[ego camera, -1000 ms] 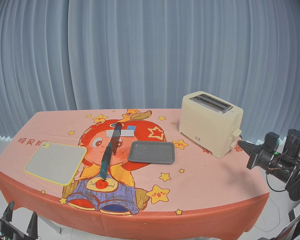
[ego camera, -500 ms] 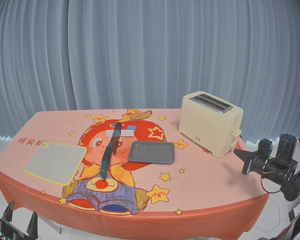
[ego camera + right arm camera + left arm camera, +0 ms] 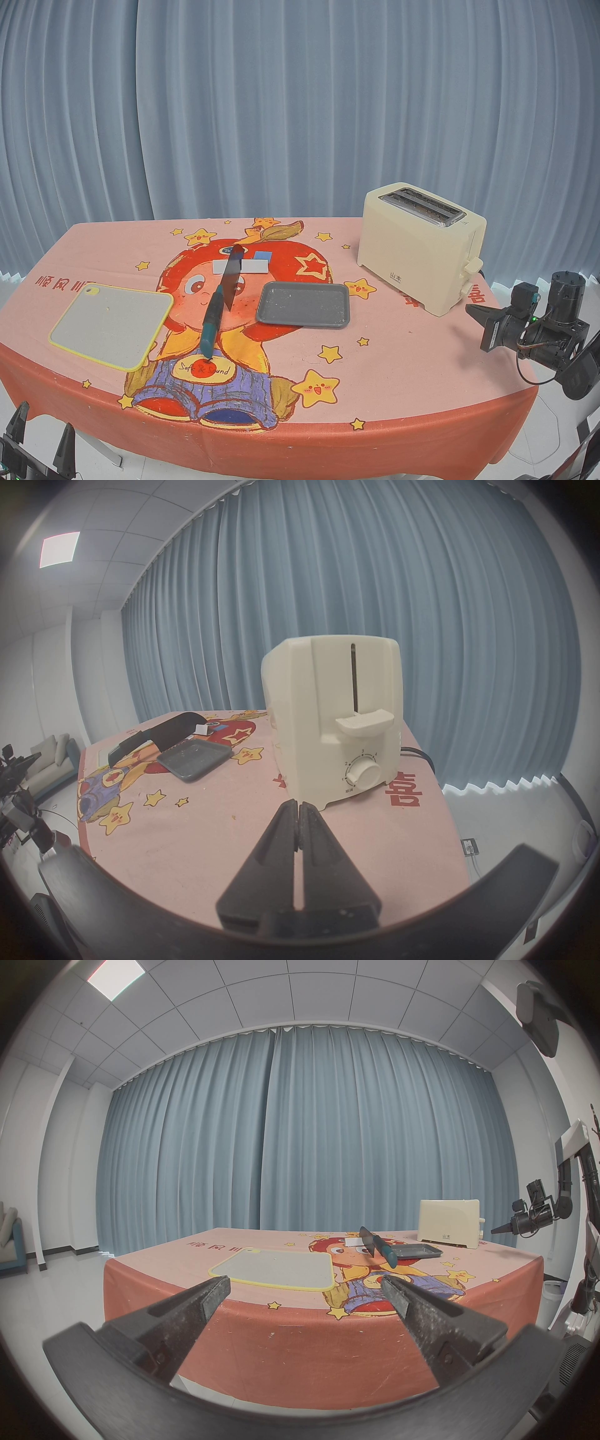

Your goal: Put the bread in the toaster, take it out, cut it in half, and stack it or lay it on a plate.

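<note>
- My right hand (image 3: 472, 309), fingers pressed together on nothing, points at the lever (image 3: 364, 722) end of the toaster (image 3: 422, 247). I judge the blunt tip suits pushing that lever.
- I cannot tell whether bread sits in the slots.
- My left hand (image 3: 304, 1288) is held spread and empty in front of the near-left corner of the bench (image 3: 406, 375), out of the way.
- The plate (image 3: 304, 304) lies mid-bench, with the knife (image 3: 219, 294) and cutting board (image 3: 111, 324) to its left, handy for cutting.

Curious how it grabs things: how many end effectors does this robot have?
2: the left end effector, open, before the front edge of the table; the right end effector, shut, facing the lever of the toaster.
</note>
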